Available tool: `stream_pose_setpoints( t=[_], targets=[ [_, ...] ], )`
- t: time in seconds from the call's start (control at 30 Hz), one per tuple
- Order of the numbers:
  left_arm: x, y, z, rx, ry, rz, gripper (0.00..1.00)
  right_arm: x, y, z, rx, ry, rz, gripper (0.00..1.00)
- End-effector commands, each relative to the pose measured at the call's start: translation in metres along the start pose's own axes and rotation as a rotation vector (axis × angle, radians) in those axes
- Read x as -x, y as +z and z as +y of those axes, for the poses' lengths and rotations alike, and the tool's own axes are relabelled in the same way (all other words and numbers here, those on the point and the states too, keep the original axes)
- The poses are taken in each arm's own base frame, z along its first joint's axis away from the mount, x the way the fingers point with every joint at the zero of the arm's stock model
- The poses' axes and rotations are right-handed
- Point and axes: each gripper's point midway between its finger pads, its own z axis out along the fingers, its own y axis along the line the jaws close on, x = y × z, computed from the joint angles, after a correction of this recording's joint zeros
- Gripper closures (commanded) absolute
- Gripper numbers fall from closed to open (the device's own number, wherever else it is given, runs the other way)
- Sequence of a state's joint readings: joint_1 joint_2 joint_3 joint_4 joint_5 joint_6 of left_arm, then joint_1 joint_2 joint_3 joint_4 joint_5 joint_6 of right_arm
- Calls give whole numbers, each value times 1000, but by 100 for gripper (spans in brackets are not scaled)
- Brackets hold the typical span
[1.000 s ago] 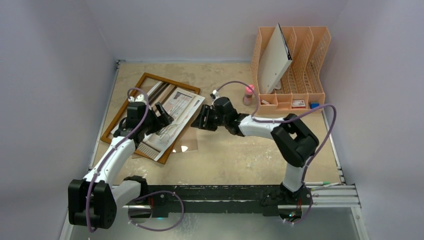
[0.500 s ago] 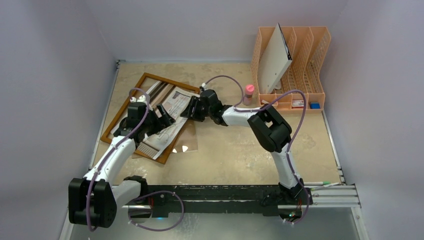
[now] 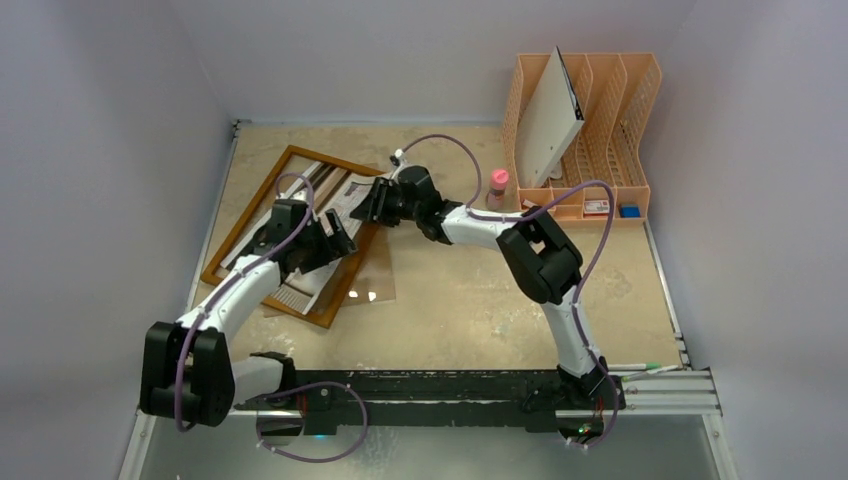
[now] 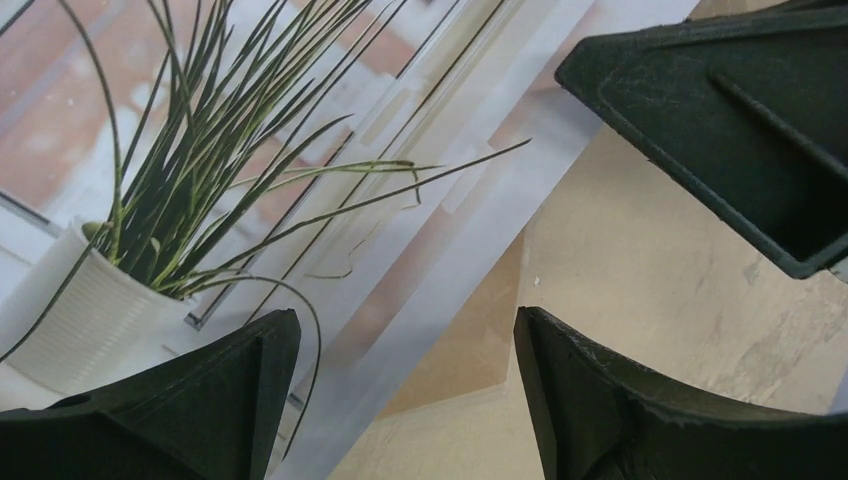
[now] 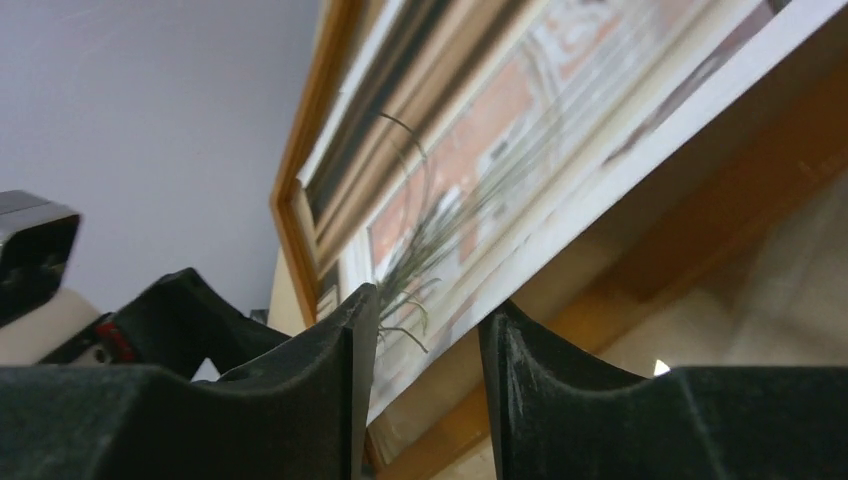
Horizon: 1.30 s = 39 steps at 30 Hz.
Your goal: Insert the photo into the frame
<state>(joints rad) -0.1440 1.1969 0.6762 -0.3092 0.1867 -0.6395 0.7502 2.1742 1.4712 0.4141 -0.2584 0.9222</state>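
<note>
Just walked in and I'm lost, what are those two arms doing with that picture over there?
Two robot arms are fitting a large pale paper print of a spiky potted plant into a thin light-brown wooden picture frame lying on the beige table. The print lies over the frame, but its right edge is raised clear of the rim, so it is not seated. The left gripper hovers open above the print; the right gripper, jaws apart, is at that edge.
</note>
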Motion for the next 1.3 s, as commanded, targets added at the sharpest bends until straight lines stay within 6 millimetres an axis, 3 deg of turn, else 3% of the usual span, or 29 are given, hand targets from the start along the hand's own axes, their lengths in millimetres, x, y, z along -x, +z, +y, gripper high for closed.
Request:
stream_pose_setpoints(
  t=[0.0, 0.1, 0.27, 0.57, 0.73, 0.87, 1.0, 1.13, 1.27],
  targets=[
    [25, 1, -17, 55, 116, -46, 18, 26, 3, 36, 139, -74, -30, 55],
    [30, 8, -10, 177, 184, -47, 19, 34, -1, 41, 167, -63, -36, 53],
    [41, 11, 2, 316, 222, -61, 29, 46, -5, 48, 193, -47, -30, 51],
    [53, 9, 7, 383, 216, -92, 57, 54, -13, 43, 183, -20, -17, 50],
    [57, 8, 12, 419, 214, -101, 60, 60, -26, 36, 126, -22, -46, 48],
    [58, 8, 8, 408, 207, -101, 65, 72, -35, 6, -73, -51, -134, 43],
    [61, 4, -1, 370, 199, -112, 67, 64, -37, -37, -286, -61, -145, 40],
    [66, -3, -6, 350, 194, -134, 67, 61, -36, -53, -404, -86, -166, 36],
    [65, -5, -7, 344, 200, -131, 67, 47, -23, -64, -501, -96, -118, 36]
  ],
)
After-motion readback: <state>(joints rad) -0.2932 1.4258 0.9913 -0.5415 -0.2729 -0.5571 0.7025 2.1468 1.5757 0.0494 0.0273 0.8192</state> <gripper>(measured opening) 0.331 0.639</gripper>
